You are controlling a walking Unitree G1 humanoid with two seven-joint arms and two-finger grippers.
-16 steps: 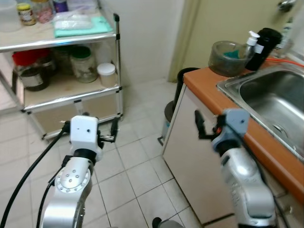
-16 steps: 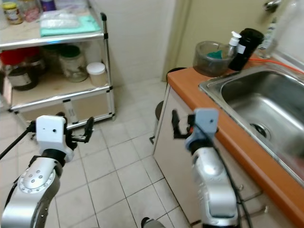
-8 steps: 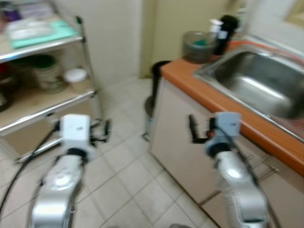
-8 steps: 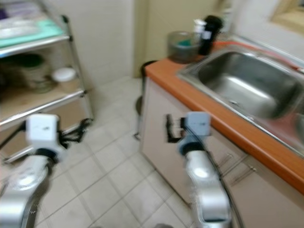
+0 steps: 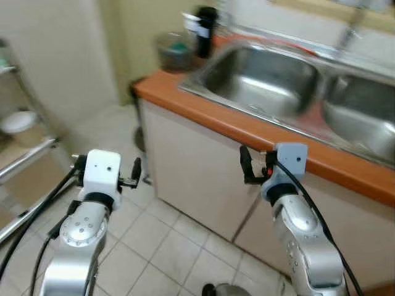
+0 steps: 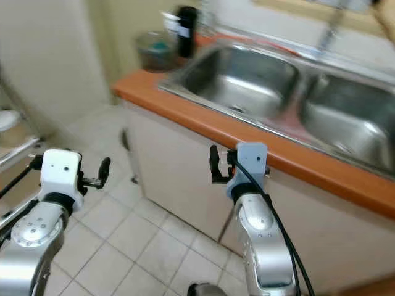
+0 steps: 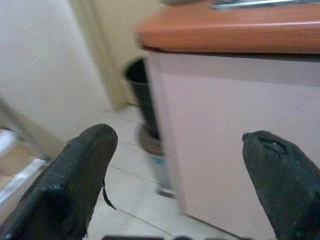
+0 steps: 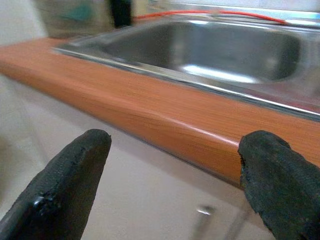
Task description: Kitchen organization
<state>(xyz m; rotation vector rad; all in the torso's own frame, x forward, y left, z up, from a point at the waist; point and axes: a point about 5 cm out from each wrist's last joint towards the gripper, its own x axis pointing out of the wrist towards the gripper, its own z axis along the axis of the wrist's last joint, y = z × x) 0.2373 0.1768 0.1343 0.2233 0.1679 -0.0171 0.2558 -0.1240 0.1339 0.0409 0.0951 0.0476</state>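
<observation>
A steel double sink is set in an orange-brown countertop straight ahead. At its far left end stand a grey bowl with something teal inside, a black bottle and a white pump bottle. My left gripper is open and empty, held high over the tiled floor and facing the cabinet's corner. Just below the counter's front edge, my right gripper is open with nothing between its fingers.
A pale cabinet front runs under the counter. A black bin stands on the floor by the cabinet's end. A metal shelf rack with a white-lidded jar is at the far left. A faucet rises behind the sink.
The camera has swung right: the rack has slid off to the left and the sink now fills the middle. Both grippers keep the same open pose before me.
</observation>
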